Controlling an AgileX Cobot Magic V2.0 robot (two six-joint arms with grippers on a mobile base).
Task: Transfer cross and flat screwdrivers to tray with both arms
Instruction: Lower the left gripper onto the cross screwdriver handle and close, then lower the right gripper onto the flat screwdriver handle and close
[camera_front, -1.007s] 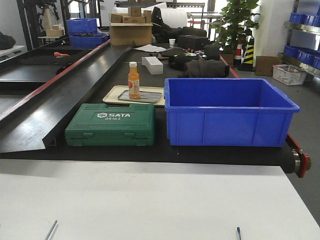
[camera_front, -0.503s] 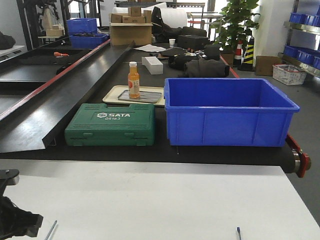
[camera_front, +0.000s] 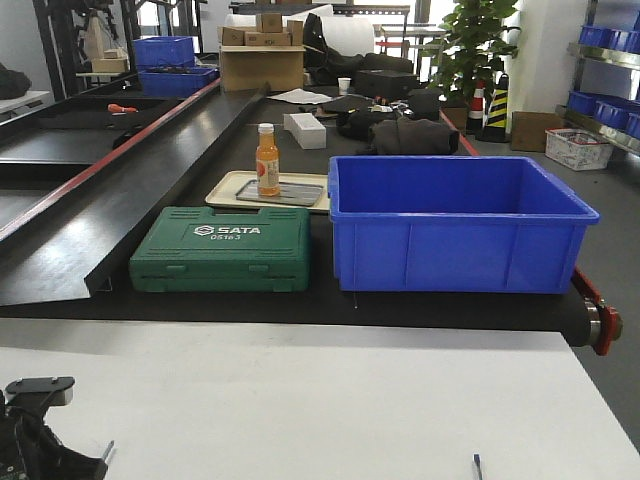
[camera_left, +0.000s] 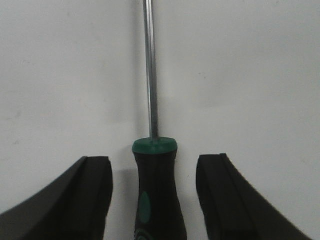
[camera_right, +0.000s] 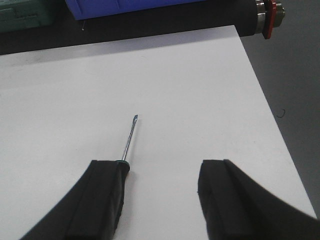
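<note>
In the left wrist view one screwdriver lies on the white table, its black and green handle (camera_left: 155, 190) between the fingers and its steel shaft (camera_left: 151, 75) pointing away. My left gripper (camera_left: 155, 172) is open around the handle, with a gap on each side. In the right wrist view the other screwdriver's shaft (camera_right: 129, 137) shows, and its handle is mostly hidden behind the left finger (camera_right: 107, 195). My right gripper (camera_right: 160, 172) is open and empty. In the front view the left arm (camera_front: 30, 445) sits at the bottom left beside one shaft tip (camera_front: 107, 447). The other tip (camera_front: 477, 465) is at the bottom right. The grey metal tray lies on the beige tray beside the orange bottle.
Beyond the white table (camera_front: 320, 400) a black conveyor carries a green SATA tool case (camera_front: 222, 250), a big blue plastic bin (camera_front: 455, 222) and a small beige tray (camera_front: 225, 190) with an orange bottle (camera_front: 267, 160). The table's right edge (camera_right: 280, 135) drops to the floor.
The left arm has come into the front view at the bottom left and moved right and down over the left screwdriver's shaft. Nothing else has moved.
</note>
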